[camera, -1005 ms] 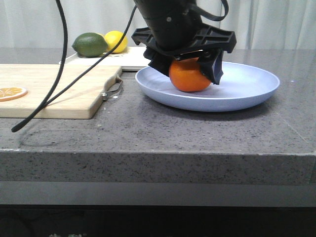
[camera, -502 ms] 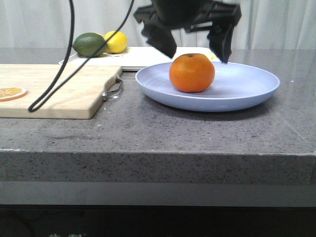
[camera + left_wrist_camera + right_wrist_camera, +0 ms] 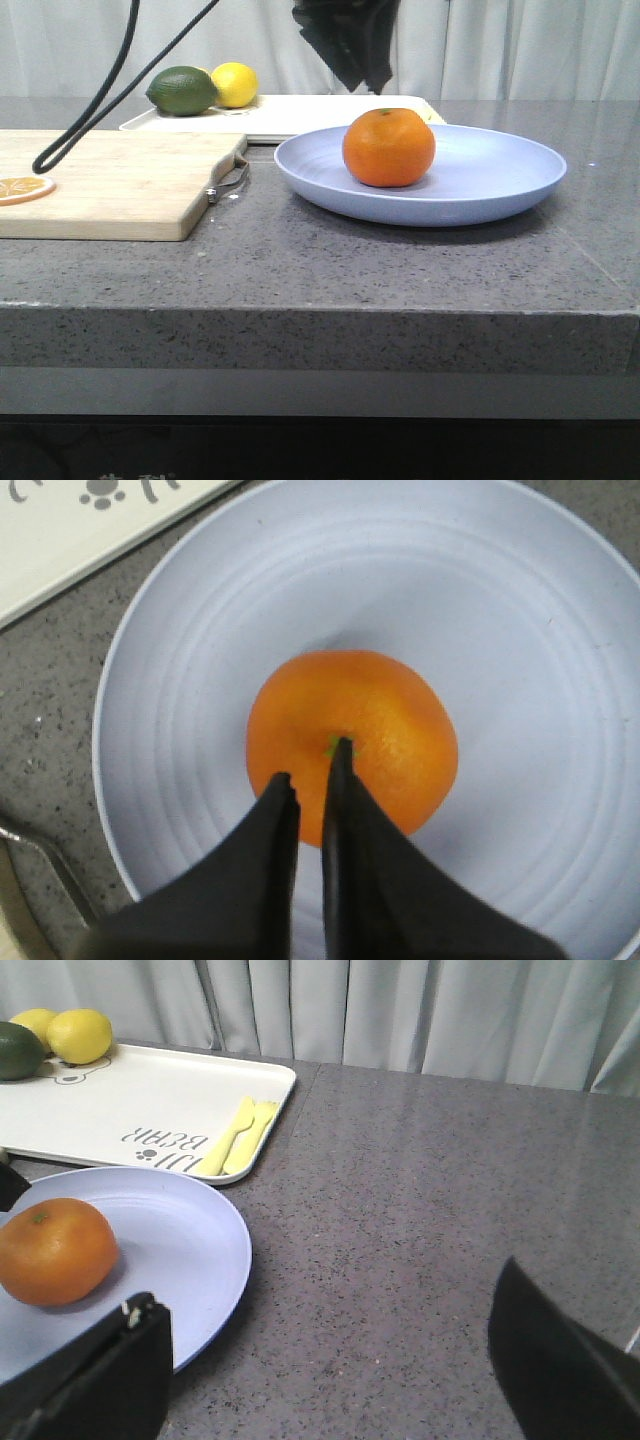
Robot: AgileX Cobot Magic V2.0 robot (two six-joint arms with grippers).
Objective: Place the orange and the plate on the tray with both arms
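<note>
With the orange (image 3: 389,147) sitting on the lavender-blue plate (image 3: 500,190), the left gripper (image 3: 310,775) is hovering above it, jaws nearly closed and empty, while the right gripper (image 3: 330,1360), jaws spread wide, looks due to help carry the plate to the cream tray (image 3: 300,112).

Orange (image 3: 389,148) on plate (image 3: 500,180), near right side of bench (image 3: 300,270). Behind plate, toward back edge, tray (image 3: 300,112) with lime (image 3: 182,90) and lemon (image 3: 235,84). Cutting board (image 3: 120,185) at left edge, beside plate.
</note>
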